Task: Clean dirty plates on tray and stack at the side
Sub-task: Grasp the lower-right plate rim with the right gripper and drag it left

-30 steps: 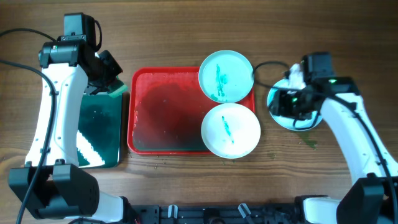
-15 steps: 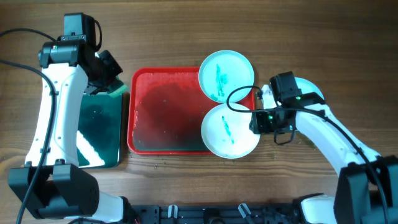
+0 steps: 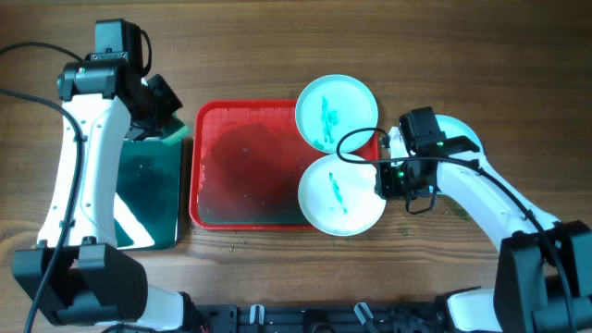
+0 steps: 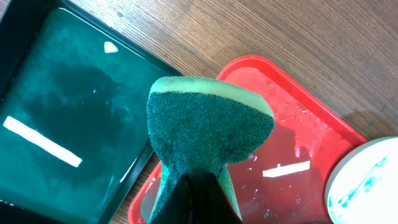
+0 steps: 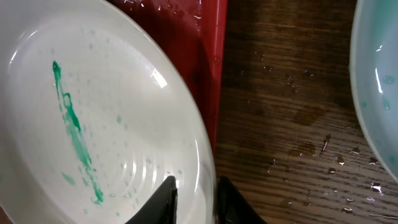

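At the middle of the wooden surface, the red tray lies wet, with two plates on its right end. The far plate overhangs the tray's far right corner. The near plate overhangs its near right corner, and both carry a teal streak.

My right gripper straddles the near plate's right rim, one finger inside it and one outside. The fingers are not yet clamped on it.

A third plate sits toward the surface's right edge, off the tray.

My left gripper pinches a green scouring sponge above where the dark green tray at the left edge meets the red one.
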